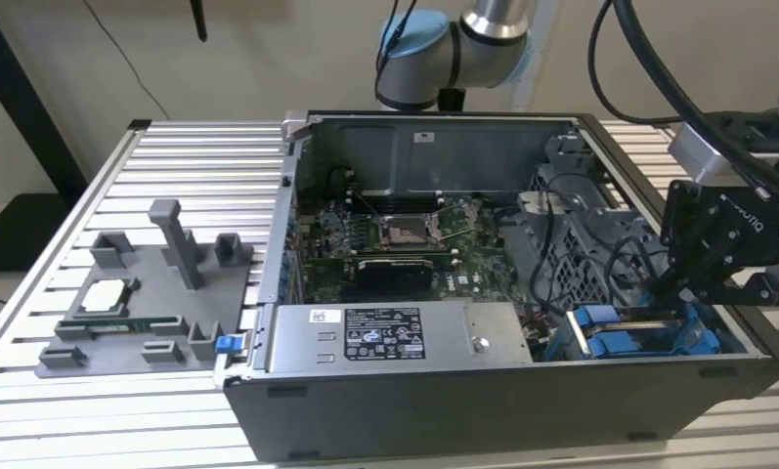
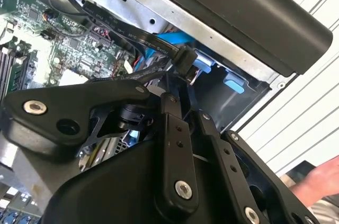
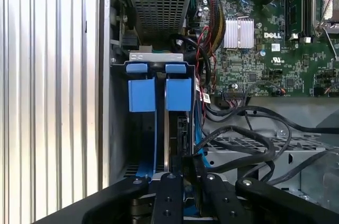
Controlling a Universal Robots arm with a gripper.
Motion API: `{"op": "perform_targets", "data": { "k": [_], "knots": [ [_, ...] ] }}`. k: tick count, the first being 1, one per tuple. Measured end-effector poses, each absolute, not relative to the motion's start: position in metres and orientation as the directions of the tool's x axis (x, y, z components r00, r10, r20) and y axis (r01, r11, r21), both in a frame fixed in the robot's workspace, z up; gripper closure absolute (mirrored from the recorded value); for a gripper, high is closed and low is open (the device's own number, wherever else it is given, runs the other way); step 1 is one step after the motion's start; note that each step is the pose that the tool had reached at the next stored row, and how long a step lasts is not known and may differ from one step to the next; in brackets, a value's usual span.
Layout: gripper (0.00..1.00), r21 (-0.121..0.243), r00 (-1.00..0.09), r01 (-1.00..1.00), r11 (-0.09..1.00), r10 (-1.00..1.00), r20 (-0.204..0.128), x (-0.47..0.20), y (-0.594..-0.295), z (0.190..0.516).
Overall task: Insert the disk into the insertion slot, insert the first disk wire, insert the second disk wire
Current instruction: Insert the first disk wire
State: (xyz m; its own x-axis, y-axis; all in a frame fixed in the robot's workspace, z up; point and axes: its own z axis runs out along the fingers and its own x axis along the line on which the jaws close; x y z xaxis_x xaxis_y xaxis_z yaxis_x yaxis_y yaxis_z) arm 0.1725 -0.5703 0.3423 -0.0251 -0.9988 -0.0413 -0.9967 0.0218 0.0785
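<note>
My gripper (image 1: 710, 289) hangs over the front corner of the open computer case on the exterior view's right. In the second wrist view the gripper (image 2: 183, 89) is shut on the black plug (image 2: 183, 60) of a flat black disk wire (image 2: 119, 28). The plug sits just above the insertion slot (image 2: 233, 83), a grey bay with blue parts. In the first wrist view the slot's two blue tabs (image 3: 160, 92) lie ahead of the gripper (image 3: 188, 175). I cannot tell whether the disk sits in the slot; its silver face is hidden.
A labelled grey power-supply box (image 1: 396, 337) fills the case's front middle, and the motherboard (image 1: 403, 239) lies behind it. Black cables (image 3: 249, 139) loop beside the slot. A grey fixture (image 1: 154, 293) stands on the slatted table. A hand (image 2: 318, 181) shows at the case's outside.
</note>
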Motion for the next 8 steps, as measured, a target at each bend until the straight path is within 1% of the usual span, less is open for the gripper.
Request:
{"op": "perform_targets", "data": {
  "k": [8],
  "knots": [
    [1.00, 0.078, -0.025, -0.997, 0.022, -0.999, -0.042, 0.1726, -0.5701, 0.3412]
  ]
}}
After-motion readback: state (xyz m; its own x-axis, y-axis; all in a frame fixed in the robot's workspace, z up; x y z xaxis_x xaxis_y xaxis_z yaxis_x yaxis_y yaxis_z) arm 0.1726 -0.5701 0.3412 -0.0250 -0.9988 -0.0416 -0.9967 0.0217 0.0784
